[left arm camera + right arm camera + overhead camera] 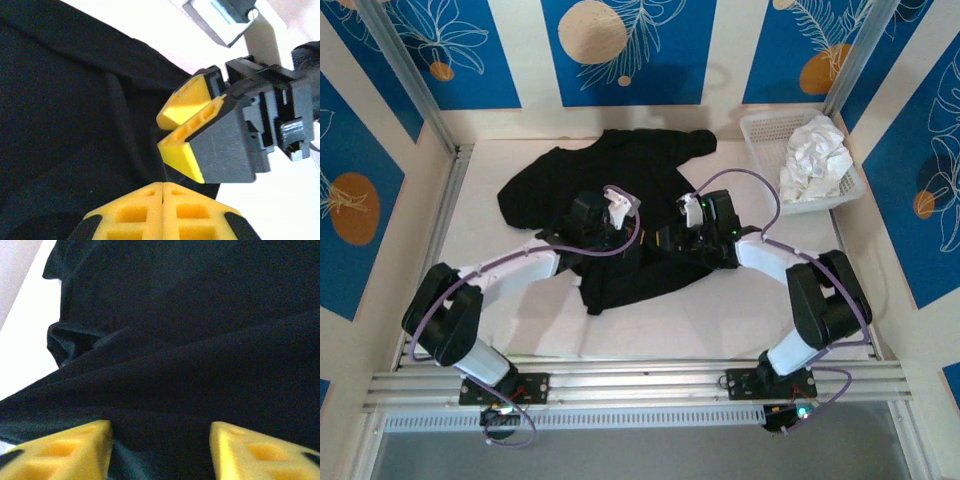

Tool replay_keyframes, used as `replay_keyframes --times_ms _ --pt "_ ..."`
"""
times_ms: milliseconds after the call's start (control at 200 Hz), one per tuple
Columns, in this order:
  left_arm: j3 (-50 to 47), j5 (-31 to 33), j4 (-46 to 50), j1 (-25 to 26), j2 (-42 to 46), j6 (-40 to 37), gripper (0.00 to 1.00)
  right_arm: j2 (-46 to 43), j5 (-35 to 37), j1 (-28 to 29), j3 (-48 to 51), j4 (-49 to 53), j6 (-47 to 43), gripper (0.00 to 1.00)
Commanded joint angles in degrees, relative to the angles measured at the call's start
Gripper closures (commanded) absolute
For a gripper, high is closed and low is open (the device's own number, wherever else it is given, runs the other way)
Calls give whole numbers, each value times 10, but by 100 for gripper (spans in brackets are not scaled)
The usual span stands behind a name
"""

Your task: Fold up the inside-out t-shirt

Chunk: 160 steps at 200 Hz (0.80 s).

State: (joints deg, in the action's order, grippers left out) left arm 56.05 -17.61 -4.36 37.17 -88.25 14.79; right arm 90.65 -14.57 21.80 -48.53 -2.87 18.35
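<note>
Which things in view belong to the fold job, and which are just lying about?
Job:
- black inside-out t-shirt
- left gripper, right gripper, both over it

Lying about:
- white basket
- crumpled white cloth in the basket

place: robot test cell | cues: aluminium rail (640, 380), blue leaf-print wall panels (620, 50), white table (720, 310)

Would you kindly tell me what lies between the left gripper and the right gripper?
The black t-shirt. The left wrist view shows its dark cloth in the narrow gap between the shut left gripper and the right gripper.
</note>
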Motion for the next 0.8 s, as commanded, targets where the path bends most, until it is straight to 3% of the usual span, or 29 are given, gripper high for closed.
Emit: replay_keyframes --times_ms 0,90,415,650,795 --pt "-11 -4 -21 -11 19 7 100 -1 -19 1 -13 -20 -3 75" --pt "-19 1 -25 -12 20 5 100 -10 -42 -8 -6 -23 3 100" --pt "-25 11 -15 -12 -15 -55 100 -62 -106 -49 10 -38 55 100" --pt "-30 -12 -33 -12 -33 -57 100 -65 -97 -55 5 -3 50 100" --pt "-16 -27 -24 -10 -52 -69 75 -65 -116 -53 -5 -3 70 100"
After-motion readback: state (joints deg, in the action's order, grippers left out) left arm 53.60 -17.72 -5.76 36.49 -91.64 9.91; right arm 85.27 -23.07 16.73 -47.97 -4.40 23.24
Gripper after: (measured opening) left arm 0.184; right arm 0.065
